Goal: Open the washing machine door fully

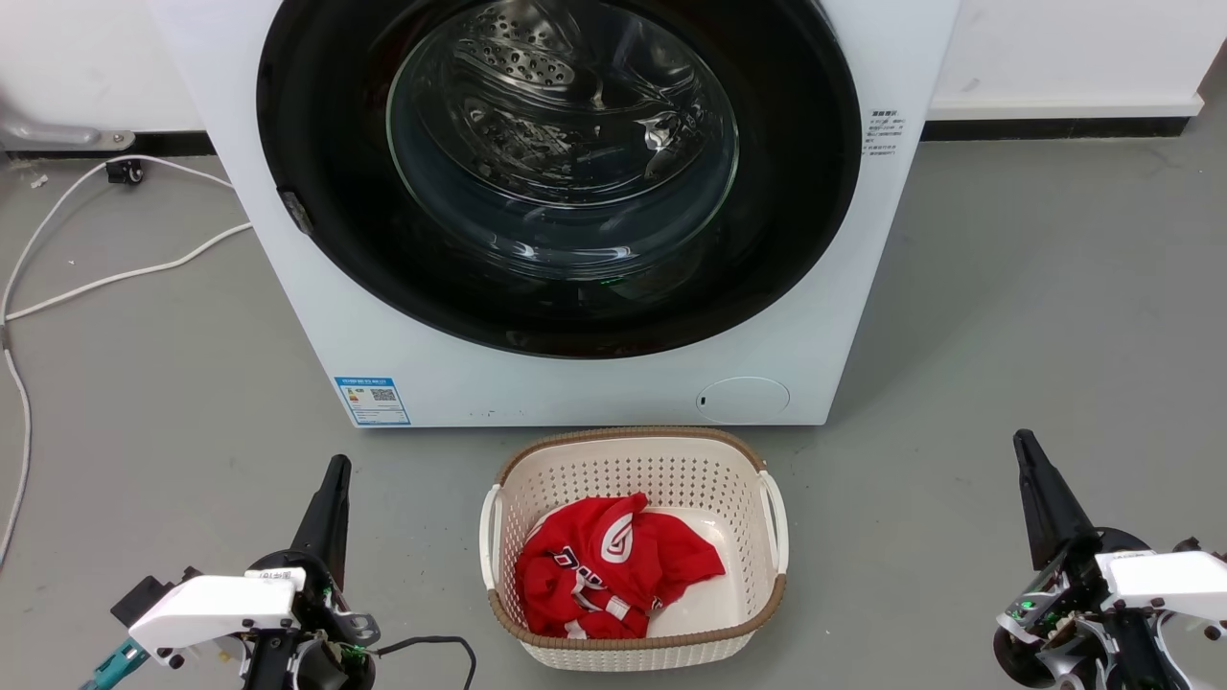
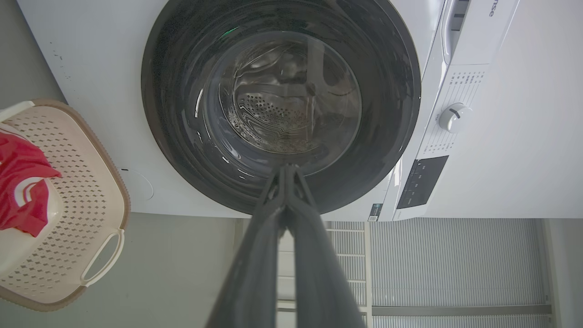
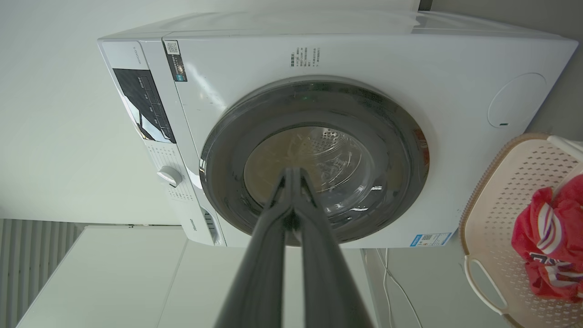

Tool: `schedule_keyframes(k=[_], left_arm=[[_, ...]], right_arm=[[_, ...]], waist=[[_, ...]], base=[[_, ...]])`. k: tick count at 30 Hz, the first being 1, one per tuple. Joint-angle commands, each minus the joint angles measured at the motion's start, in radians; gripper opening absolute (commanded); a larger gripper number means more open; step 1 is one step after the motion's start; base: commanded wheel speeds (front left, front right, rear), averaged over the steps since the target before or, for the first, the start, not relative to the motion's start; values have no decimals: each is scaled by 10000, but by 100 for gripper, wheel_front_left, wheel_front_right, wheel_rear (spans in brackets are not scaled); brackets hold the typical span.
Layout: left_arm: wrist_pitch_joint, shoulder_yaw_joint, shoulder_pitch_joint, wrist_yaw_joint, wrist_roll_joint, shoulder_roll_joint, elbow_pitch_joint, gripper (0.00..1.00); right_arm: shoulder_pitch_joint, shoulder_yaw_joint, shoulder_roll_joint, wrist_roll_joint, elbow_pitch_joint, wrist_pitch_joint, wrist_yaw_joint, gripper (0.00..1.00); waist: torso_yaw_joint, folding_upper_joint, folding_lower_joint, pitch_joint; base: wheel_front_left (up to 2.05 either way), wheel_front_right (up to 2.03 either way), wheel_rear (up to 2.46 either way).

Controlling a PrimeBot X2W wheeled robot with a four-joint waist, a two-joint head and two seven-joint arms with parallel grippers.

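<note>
We see the washing machine door (image 1: 561, 163), a very large round glossy black disc with a clear bulging glass bowl at its centre, lying flush in the front of the big white boxy washing machine (image 1: 288, 307). It is shut, so the task is not yet begun. At the door's left rim sits a small grey fitting (image 1: 295, 212). We cannot tell whether it is a hinge or a catch, and that matters, since we judge the pull must start opposite the hinge.

The left gripper (image 1: 335, 471) is held high over the grey floor (image 1: 1007, 287) off the machine's lower left corner. The right gripper (image 1: 1024, 448) rests off its lower right corner. Both are well apart from the door. In each wrist view the two long dark fingers lie pressed together with nothing between them. We take this as a resting pose that leaves the door in sight of both wrist cameras.

The cream perforated plastic laundry basket (image 1: 633, 443), holding a crumpled red garment (image 1: 604, 565), stands on the floor just beside the lower edge of the machine's front, below the door. We judge the door will swing above its rim, yet a reaching arm must pass beside it.
</note>
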Motion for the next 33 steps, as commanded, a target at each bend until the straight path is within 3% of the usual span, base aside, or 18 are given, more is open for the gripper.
schedule_keyframes(k=[1, 3, 4, 18, 33], left_arm=[[-6, 12, -74, -31, -7, 18, -8, 0], [-6, 12, -74, -31, -7, 18, -8, 0], [0, -1, 0, 2, 0, 0, -1, 100], [-641, -436, 47, 0, 413, -9, -590, 100], [-1283, -353, 89, -6, 3263, -2, -1686, 100]], right_arm=[[-133, 5, 32, -8, 12, -1, 0, 0], [-133, 5, 32, -8, 12, -1, 0, 0], [0, 0, 0, 0, -1, -1, 0, 100], [312, 164, 5, -713, -632, -646, 0, 100], [522, 466, 2, -5138, -1771, -1294, 0, 100]], waist=[[0, 0, 0, 0], [0, 0, 0, 0], [0, 0, 0, 0], [-17, 0, 0, 2], [-59, 0, 0, -26]], base=[[0, 0, 0], [0, 0, 0], [0, 0, 0], [0, 0, 0], [0, 0, 0]])
